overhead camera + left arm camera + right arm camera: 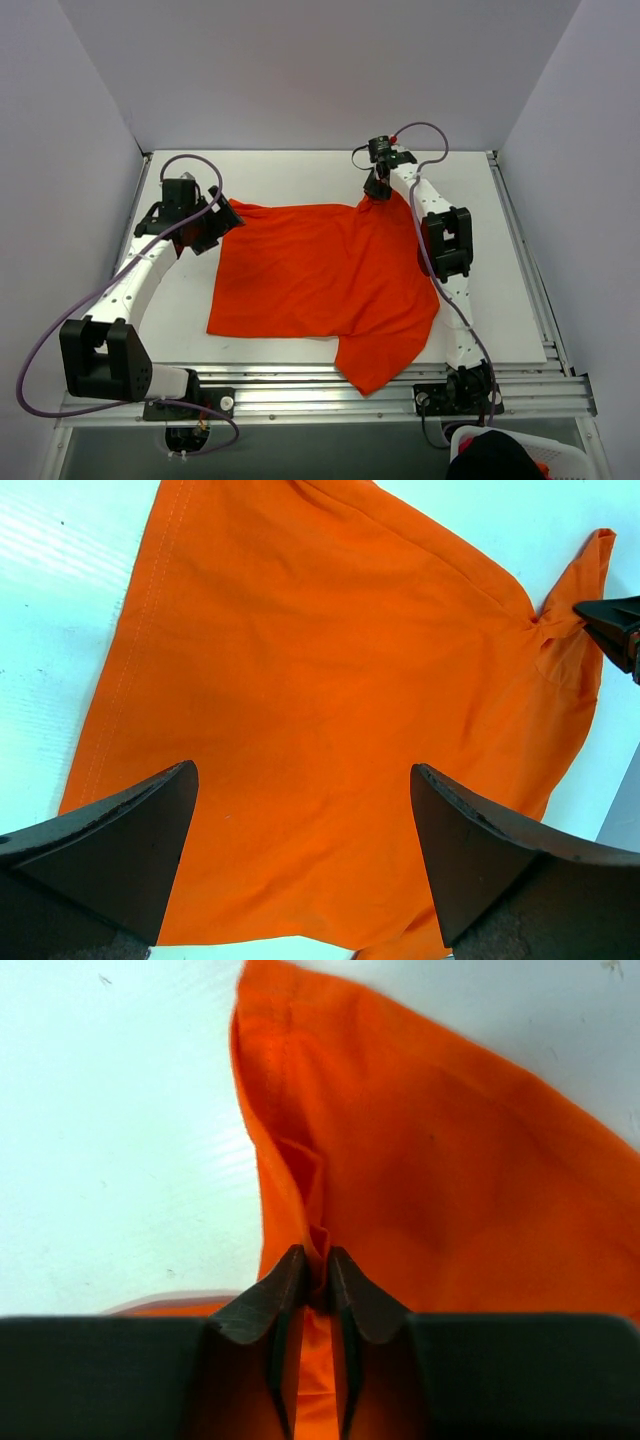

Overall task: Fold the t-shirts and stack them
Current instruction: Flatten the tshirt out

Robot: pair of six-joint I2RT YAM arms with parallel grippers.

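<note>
One orange-red t-shirt (320, 275) lies spread on the white table (300, 170), with a corner hanging over the near edge. My right gripper (376, 192) is at the shirt's far right corner, shut on a pinched fold of the cloth (318, 1235). In the left wrist view that bunched corner (545, 630) meets the right gripper's black tip. My left gripper (228, 215) hovers at the shirt's far left corner, open wide, with the t-shirt (310, 710) below its fingers (130, 830) and nothing between them.
Grey walls enclose the table on three sides. A metal rail (330, 385) runs along the near edge. A white basket (520, 452) holding dark cloth sits at the bottom right, below the table.
</note>
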